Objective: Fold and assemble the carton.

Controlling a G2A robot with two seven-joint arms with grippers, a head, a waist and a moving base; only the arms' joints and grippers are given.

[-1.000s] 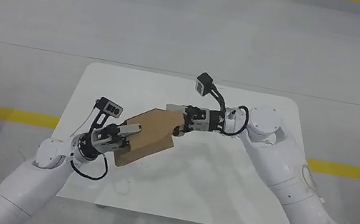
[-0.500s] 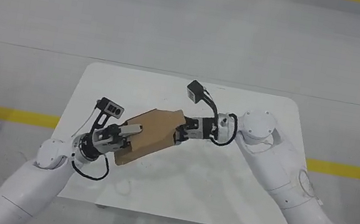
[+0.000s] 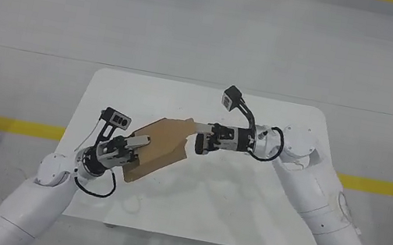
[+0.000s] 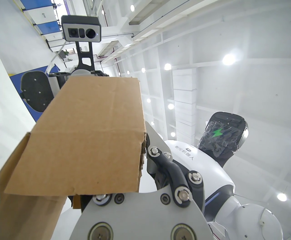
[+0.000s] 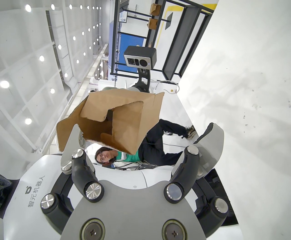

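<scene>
- Top view, left side: the left gripper (image 3: 131, 147) sits at the near-left end of the carton (image 3: 167, 143), jaws pinching the carton's wall. In the left wrist view one finger (image 4: 156, 145) lies flat against the cardboard edge. Its partner is hidden behind the panel.
- Carton: brown, opened into a tube, tilted, running from the left gripper up and rightward over the table (image 3: 269, 207). We judge it lifted off the surface, not resting on it.
- Right wrist view: the carton's open end faces the camera. One flap (image 5: 64, 131) splays outward, and a second appears to lean partly across the opening. This end is not yet closed.
- Right gripper (image 3: 197, 144): at the carton's right end, jaws spread wide. One of its fingers (image 5: 72, 141) is just beside the splayed flap, but we cannot tell whether they touch.
- Step in hand (our judgement): tucking the end flaps in with the right gripper while the left steadies the body. The task looks roughly midway.
- To do it well:
  - Keep the left pinch firm so the tube cannot twist.
  - Press each flap close to its crease, not at its tip, so it hinges rather than buckles.
  - Seat the inner flap fully before the outer one.
  - Push along the tube toward the left gripper.
- Risk: the cardboard is thin, and the frayed corner (image 4: 143, 147) by the left finger may tear or slip.
</scene>
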